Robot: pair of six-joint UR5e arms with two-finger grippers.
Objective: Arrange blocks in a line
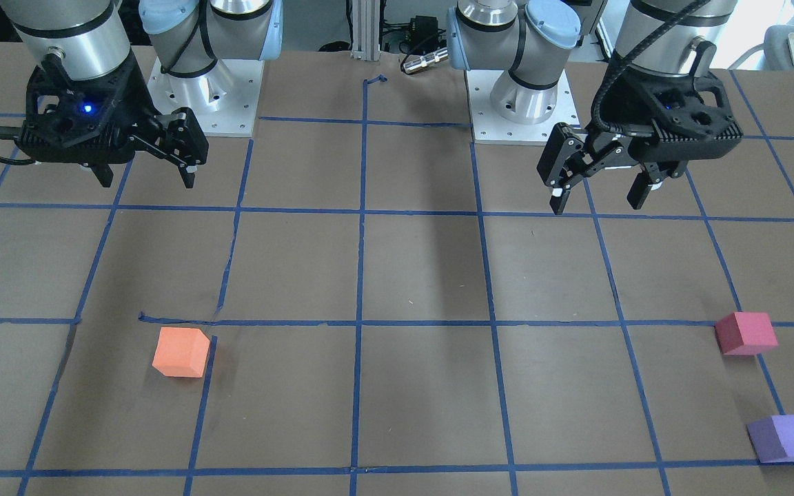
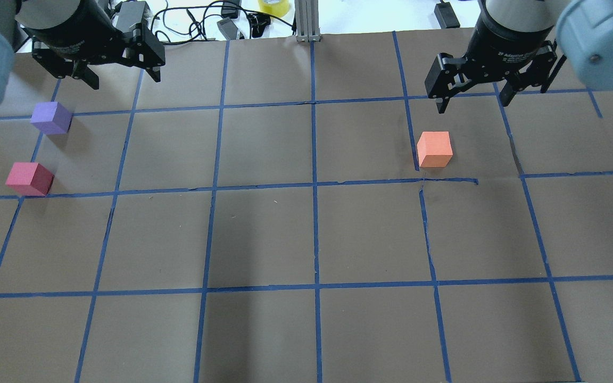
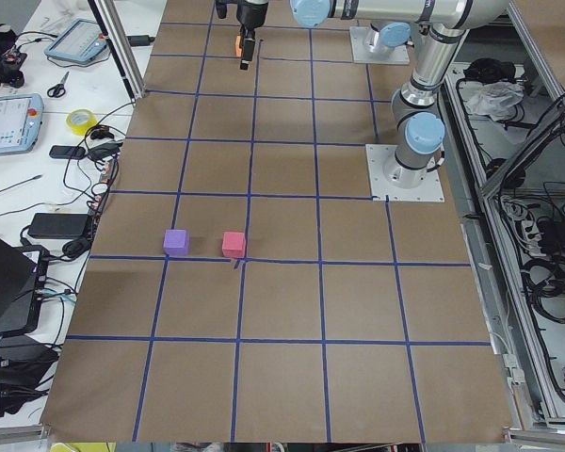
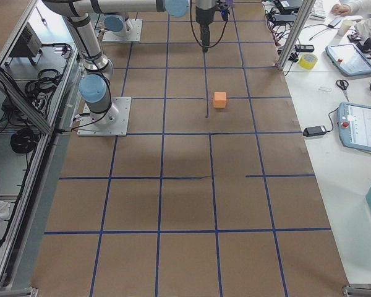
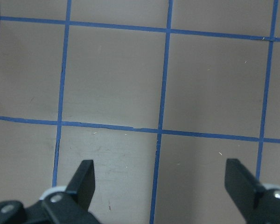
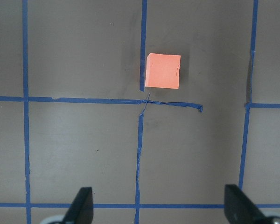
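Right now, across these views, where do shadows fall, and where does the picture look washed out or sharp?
Front-facing view: even light, a broad faint shadow down the middle of the table. Overhead view: the strip beyond the table's far edge is washed out white. Right wrist view: the orange block is sharp, faint shadow beside it.

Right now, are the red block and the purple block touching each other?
Apart. The overhead exterior view shows a plain gap between the purple block and the red block, which sits nearer the robot.
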